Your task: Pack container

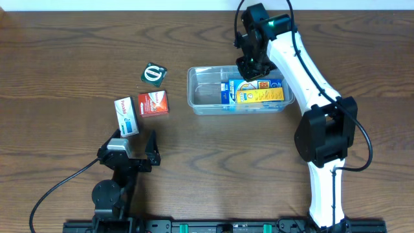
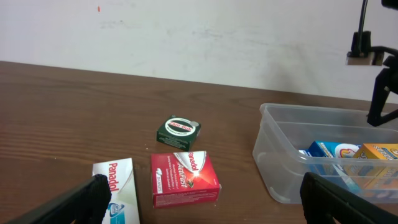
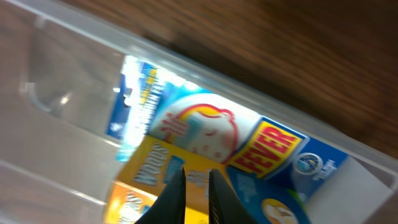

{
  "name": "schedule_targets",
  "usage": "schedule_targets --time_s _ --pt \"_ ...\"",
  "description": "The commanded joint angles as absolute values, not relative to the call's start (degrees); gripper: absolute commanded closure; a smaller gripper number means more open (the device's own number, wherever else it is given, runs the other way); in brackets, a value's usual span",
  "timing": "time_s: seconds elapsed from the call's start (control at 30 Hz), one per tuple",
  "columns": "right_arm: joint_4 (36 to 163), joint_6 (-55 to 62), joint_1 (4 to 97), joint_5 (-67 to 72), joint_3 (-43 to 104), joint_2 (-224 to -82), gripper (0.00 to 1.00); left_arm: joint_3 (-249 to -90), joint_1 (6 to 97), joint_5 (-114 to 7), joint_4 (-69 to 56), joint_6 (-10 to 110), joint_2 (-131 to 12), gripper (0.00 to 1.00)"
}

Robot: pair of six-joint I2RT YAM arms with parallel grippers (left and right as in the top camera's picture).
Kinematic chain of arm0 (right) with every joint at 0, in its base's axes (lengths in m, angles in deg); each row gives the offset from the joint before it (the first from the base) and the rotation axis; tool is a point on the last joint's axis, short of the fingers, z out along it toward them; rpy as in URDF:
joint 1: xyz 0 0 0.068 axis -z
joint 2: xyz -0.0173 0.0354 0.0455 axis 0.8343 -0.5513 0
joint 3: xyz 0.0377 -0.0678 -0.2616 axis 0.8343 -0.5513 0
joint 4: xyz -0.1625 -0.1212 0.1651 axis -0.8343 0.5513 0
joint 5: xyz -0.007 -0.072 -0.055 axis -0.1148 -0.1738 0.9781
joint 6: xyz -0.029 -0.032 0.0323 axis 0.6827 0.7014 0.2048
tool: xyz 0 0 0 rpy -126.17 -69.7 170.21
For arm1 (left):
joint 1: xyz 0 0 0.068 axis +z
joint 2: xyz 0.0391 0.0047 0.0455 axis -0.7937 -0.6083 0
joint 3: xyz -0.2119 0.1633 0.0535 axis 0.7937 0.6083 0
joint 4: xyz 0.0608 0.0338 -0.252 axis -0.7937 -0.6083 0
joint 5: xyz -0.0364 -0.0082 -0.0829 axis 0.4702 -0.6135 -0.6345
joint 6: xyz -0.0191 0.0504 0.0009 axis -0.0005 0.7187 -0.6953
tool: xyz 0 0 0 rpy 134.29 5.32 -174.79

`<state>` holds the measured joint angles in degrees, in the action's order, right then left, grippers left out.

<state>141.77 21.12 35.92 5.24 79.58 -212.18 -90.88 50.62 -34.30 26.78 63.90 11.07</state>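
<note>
The clear plastic container [image 1: 206, 94] stands mid-table and holds a yellow-and-blue medicine box [image 1: 259, 92] in its right half. My right gripper [image 1: 249, 68] hovers over the container's far rim, fingers shut and empty. In the right wrist view the gripper [image 3: 196, 177] sits just above that box [image 3: 205, 137], with the container wall [image 3: 62, 124] to the left. My left gripper [image 1: 136, 147] is open and empty, near the front of the table. In the left wrist view the open gripper [image 2: 202, 194] faces a red box [image 2: 185, 179], a white Panadol box [image 2: 115, 190] and the container [image 2: 280, 149].
Three small boxes lie left of the container: a green one [image 1: 154, 74], a red one [image 1: 153, 103] and a white Panadol one [image 1: 127, 115]. The green box also shows in the left wrist view [image 2: 178, 130]. The right arm [image 1: 310, 84] passes the container's right end.
</note>
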Motion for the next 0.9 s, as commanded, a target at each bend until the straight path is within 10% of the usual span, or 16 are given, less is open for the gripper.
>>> schedule_targets --time_s 0.0,0.23,0.5,0.77,0.87 --pt "142.12 23.05 34.24 -0.14 80.61 -212.7 0.86 -89.99 50.86 -34.91 24.75 64.47 11.4 0.02" --pt "142.1 23.22 31.37 -0.4 82.23 -212.22 0.59 -89.99 50.86 -34.91 24.75 64.47 11.4 0.02" --pt "147.37 20.88 33.14 0.32 90.66 -209.64 0.5 -89.99 50.86 -34.91 24.75 64.47 11.4 0.02" --pt "154.52 12.14 41.03 17.13 96.61 -204.33 0.02 -89.99 50.86 -34.91 24.75 64.47 11.4 0.02" --pt "156.29 8.53 45.19 21.32 96.61 -203.17 0.01 -89.99 50.86 -34.91 24.75 64.47 11.4 0.02"
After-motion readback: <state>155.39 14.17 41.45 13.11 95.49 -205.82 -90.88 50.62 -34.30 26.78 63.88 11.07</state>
